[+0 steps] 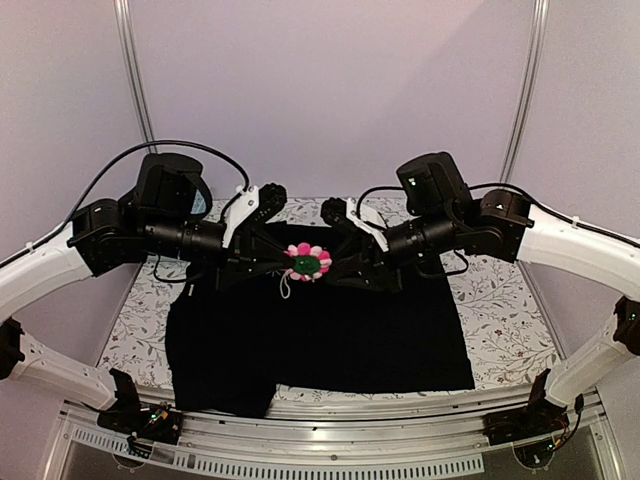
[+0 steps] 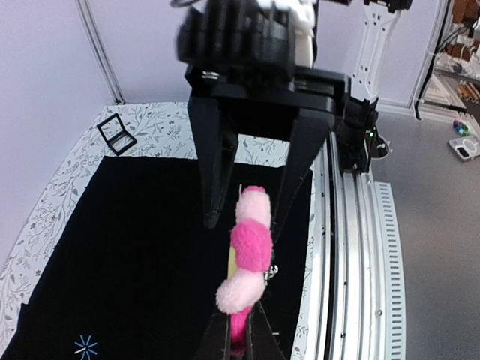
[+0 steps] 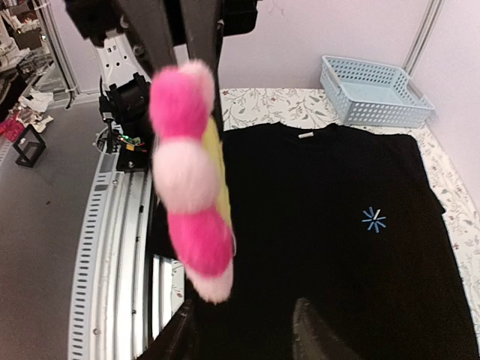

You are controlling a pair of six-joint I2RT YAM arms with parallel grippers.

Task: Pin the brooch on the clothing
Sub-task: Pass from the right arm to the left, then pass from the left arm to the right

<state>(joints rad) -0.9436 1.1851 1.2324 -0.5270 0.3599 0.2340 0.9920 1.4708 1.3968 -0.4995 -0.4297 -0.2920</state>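
1. The small, fuzzy flower-shaped brooch (image 1: 307, 261), with pink petals and a green round centre, hangs in the air between the two arms. In the top view it is over the far edge of the clothing, at 12 o'clock from the shirt's middle.
2. The left gripper (image 1: 280, 263) reaches in from 9 o'clock of the brooch. Its jaws are closed tight on the brooch's rim, and its wrist view shows the two fingers pinched together on the lowest petal.
3. The right gripper (image 1: 336, 262) comes from 3 o'clock. Its jaws stand partly apart and straddle the opposite rim of the brooch. I cannot tell whether either finger touches a petal.
4. The large black short-sleeved soft-fabric shirt (image 1: 320, 340) lies flat on the floral-patterned surface (image 1: 500, 320), below the brooch and apart from it.
5. A small light-blue star emblem (image 3: 373, 219) sits on the shirt's chest, at 3 o'clock of the brooch in the right wrist view.
6. A light-blue plastic mesh basket (image 3: 375, 91) stands on the surface just past the shirt's collar, at 2 o'clock in that view.
7. A small black frame-like stand (image 2: 116, 133) rests on the surface just off the shirt's corner, at 10 o'clock in the left wrist view.
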